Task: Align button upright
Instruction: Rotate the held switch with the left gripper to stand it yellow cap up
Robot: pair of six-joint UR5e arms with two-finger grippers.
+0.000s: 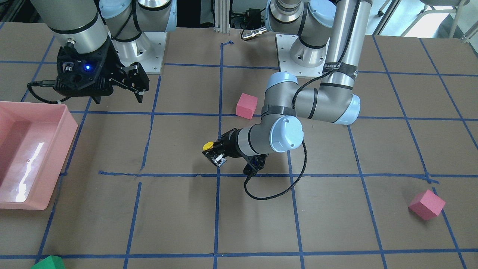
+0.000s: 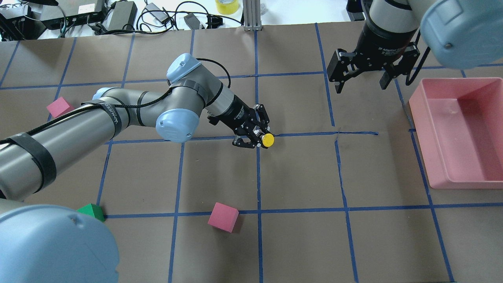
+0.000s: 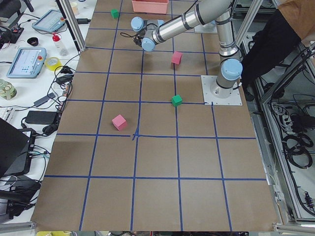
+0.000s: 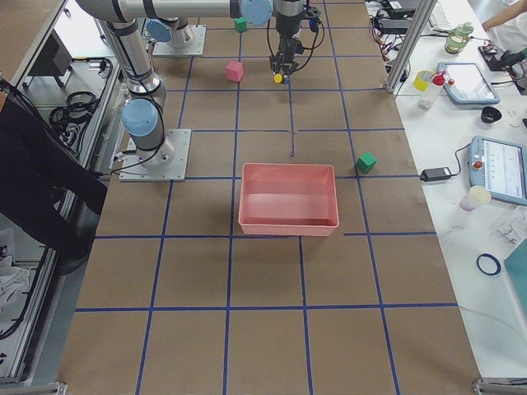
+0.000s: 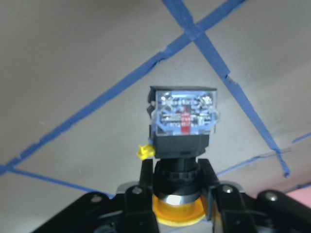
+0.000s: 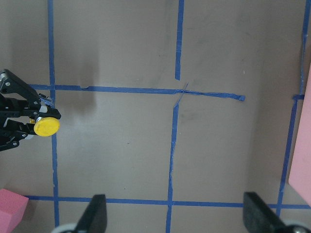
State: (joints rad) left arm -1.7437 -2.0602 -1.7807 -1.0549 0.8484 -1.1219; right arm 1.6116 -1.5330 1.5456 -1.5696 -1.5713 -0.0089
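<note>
The button, with its yellow cap (image 2: pixel 268 140) on a black body and silvery-blue contact block (image 5: pixel 183 114), is clamped by its black neck in my left gripper (image 2: pixel 258 135). It hangs tilted over a blue tape crossing near the table's middle, cap up and away from the wrist and contact block toward the table. It also shows in the front view (image 1: pixel 208 146) and in the right wrist view (image 6: pixel 46 126). My right gripper (image 2: pixel 361 83) is open and empty, raised at the far right near the pink tray (image 2: pixel 418 108). Its fingers (image 6: pixel 95 213) frame bare table.
Pink foam cubes lie in front of the robot (image 2: pixel 223 217) and at the far left (image 2: pixel 59 107). A green cube (image 2: pixel 92 211) lies near the left arm's base. The pink tray (image 1: pixel 69 127) stands at the right end. Cables and power supplies line the far edge.
</note>
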